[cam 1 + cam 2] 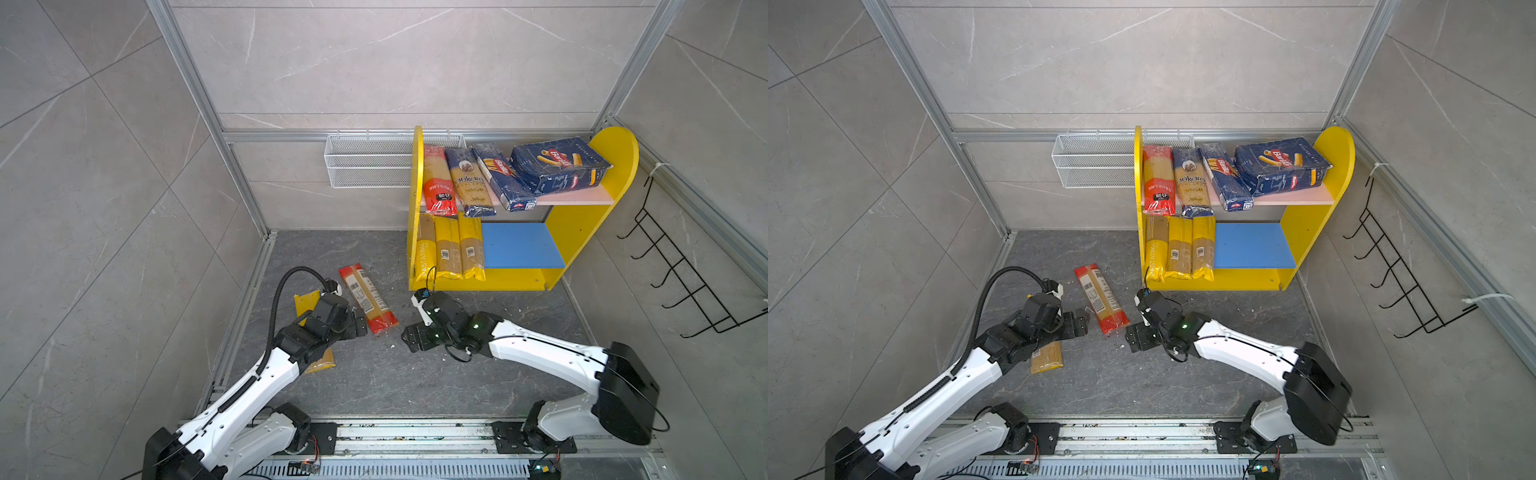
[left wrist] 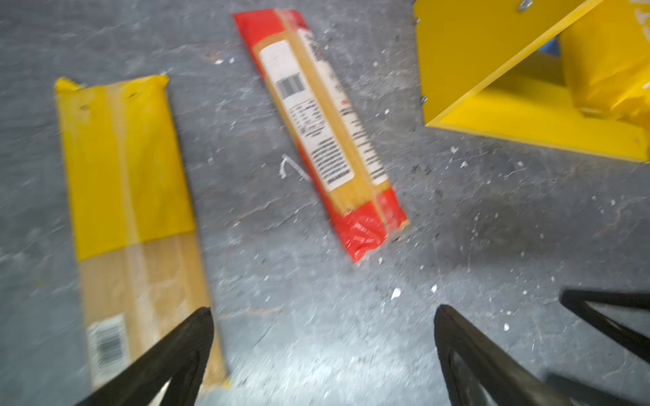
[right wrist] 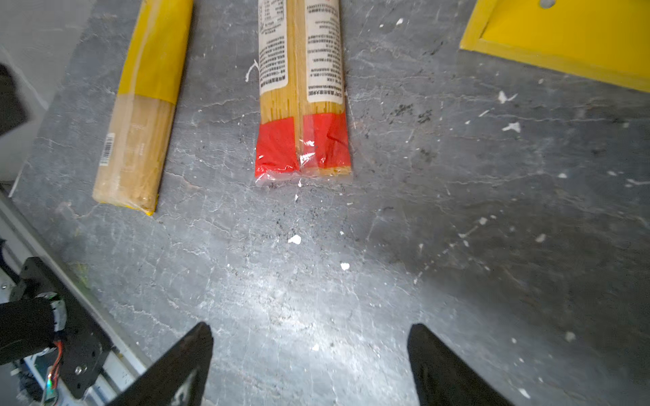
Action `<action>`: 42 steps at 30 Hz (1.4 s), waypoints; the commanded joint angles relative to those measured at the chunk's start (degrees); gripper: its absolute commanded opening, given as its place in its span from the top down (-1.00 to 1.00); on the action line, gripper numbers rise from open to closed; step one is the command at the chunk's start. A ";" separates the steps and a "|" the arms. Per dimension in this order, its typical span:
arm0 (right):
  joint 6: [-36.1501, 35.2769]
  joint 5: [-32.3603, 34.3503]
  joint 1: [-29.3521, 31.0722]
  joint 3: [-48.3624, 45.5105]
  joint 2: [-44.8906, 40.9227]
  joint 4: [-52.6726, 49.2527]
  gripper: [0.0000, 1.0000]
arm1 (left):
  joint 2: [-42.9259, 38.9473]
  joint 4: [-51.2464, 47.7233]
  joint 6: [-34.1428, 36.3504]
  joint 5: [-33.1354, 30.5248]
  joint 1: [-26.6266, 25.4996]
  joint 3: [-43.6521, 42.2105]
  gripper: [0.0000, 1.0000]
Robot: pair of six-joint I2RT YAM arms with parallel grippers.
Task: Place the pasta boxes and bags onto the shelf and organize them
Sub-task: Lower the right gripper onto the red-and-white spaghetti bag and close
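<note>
In both top views the left arm covers the middle of the yellow bag (image 1: pixel 321 365) on the floor. The left wrist view shows it almost whole, but blurred. The red-ended bag (image 1: pixel 368 299) lies near it, not touching, between the two claws. The left gripper (image 2: pixel 322 309) and the right gripper (image 3: pixel 309 325) both stand wide apart and hold nothing. The shelf (image 1: pixel 575 224) is cut off in the wrist views. Only the top views show the wide box (image 1: pixel 557 166), the narrow box (image 1: pixel 503 178) and five bags on it.
</note>
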 commanded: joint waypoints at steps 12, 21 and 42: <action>-8.09 3.47 1.77 24.03 27.40 3.43 -0.99 | -11.35 -13.92 1.42 -6.27 0.62 8.05 -1.00; -12.13 11.77 1.40 33.74 37.67 0.49 -0.99 | -11.52 -13.52 2.83 -6.28 0.82 8.75 -0.99; -7.61 9.79 1.07 24.23 41.32 8.38 -0.99 | -11.89 -13.23 4.71 -1.15 0.91 8.83 -0.99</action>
